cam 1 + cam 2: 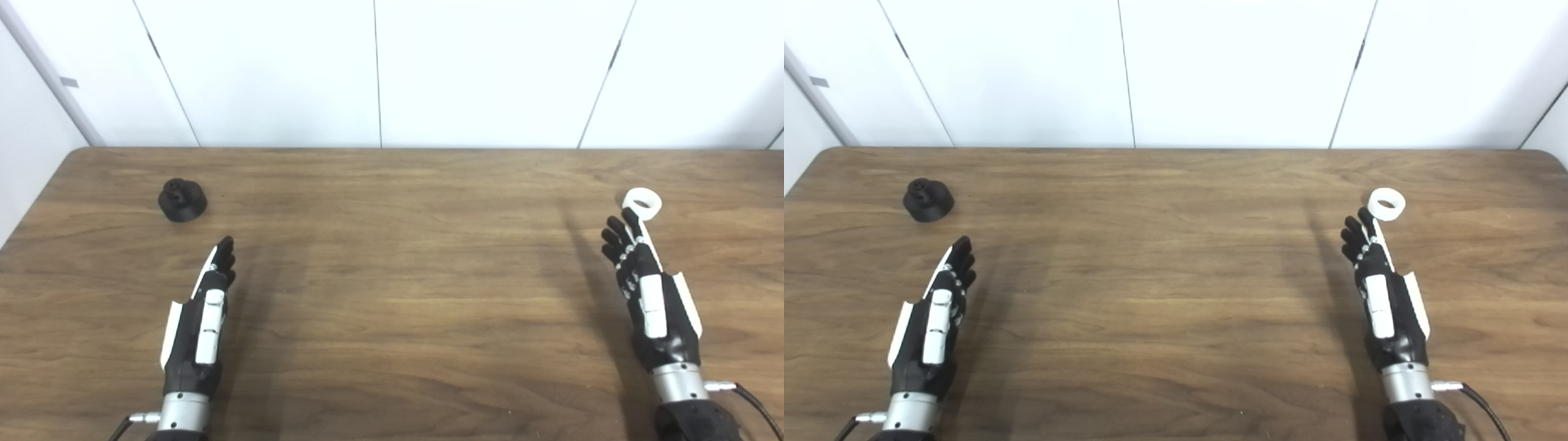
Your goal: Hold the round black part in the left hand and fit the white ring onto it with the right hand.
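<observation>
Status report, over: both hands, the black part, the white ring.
Left hand open, short of round black part. Right hand open, fingertips by white ring, not gripping. Both parts on table, nothing between.

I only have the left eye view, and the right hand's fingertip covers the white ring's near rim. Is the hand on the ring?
Observer: In the right eye view the white ring shows its whole rim. The right hand holds nothing, and its fingertips are just beside the ring's near-left edge. I cannot tell if they touch.
Operator: My picture cuts off right of the ring. Where does the table end?
Observer: The table ends in a rounded far right corner, and the ring lies well inside it.
</observation>
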Motion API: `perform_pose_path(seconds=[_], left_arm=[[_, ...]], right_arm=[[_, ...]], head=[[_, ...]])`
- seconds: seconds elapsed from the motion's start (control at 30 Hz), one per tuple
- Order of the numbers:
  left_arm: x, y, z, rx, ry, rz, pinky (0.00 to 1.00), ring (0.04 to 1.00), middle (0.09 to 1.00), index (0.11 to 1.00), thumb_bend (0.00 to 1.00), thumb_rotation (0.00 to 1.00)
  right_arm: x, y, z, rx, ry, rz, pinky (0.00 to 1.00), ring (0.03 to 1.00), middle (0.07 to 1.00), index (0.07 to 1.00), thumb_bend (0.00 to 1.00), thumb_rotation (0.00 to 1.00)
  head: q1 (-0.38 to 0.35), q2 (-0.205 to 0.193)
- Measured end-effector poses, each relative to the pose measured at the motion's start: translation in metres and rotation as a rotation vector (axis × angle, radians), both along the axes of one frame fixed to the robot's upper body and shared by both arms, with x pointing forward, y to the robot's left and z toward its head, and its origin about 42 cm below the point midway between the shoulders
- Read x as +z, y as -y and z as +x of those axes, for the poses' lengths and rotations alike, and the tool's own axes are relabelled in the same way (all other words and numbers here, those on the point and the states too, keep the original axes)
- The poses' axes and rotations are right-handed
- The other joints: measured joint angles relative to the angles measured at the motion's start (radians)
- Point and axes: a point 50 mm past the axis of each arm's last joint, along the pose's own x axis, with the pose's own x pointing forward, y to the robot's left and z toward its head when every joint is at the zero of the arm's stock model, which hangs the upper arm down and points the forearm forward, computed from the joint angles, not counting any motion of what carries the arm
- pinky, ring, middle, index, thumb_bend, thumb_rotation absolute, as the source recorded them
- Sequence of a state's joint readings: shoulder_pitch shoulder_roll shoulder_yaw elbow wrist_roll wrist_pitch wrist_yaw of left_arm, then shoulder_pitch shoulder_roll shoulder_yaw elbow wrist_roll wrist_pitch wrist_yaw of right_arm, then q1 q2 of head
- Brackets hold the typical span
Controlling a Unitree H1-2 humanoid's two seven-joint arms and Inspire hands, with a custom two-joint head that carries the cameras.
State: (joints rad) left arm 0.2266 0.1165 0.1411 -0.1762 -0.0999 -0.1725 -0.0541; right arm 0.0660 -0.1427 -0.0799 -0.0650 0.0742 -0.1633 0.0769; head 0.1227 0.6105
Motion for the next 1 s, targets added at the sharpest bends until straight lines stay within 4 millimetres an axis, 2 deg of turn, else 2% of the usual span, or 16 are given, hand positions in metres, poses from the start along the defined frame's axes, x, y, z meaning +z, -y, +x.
perform_pose_path(seconds=[0.2,0.47,0.53,0.67,1.0], left_arm=[[0.0,0.002,0.0,-0.004,-0.001,0.008,1.0,1.0,0.997,0.98,0.43,0.96],[0.0,0.006,0.001,-0.008,0.018,0.03,1.0,1.0,0.997,0.98,0.47,0.91],[-0.001,0.007,0.001,-0.013,0.024,0.033,1.0,1.0,0.998,0.981,0.48,0.91],[-0.001,0.01,0.002,-0.019,0.023,0.045,1.0,1.0,1.0,0.983,0.48,0.92],[-0.002,0.012,0.005,-0.003,0.026,0.068,1.0,0.998,0.985,0.966,0.53,0.88]], right_arm=[[0.0,0.0,0.0,0.001,0.001,0.003,0.97,0.955,0.96,0.983,0.55,1.0],[-0.001,0.004,0.001,0.01,0.006,0.017,0.97,0.961,0.967,0.997,0.57,1.0],[-0.001,0.007,0.003,0.016,0.012,0.013,0.98,0.968,0.973,1.0,0.57,1.0],[-0.001,0.011,0.005,0.02,0.019,0.011,0.99,0.969,0.972,1.0,0.57,1.0],[-0.002,0.021,0.011,0.038,0.024,0.032,1.0,1.0,1.0,1.0,0.47,1.0]], head=[[0.057,-0.02],[0.173,-0.071],[0.178,-0.074],[0.232,-0.107],[0.284,-0.15]])
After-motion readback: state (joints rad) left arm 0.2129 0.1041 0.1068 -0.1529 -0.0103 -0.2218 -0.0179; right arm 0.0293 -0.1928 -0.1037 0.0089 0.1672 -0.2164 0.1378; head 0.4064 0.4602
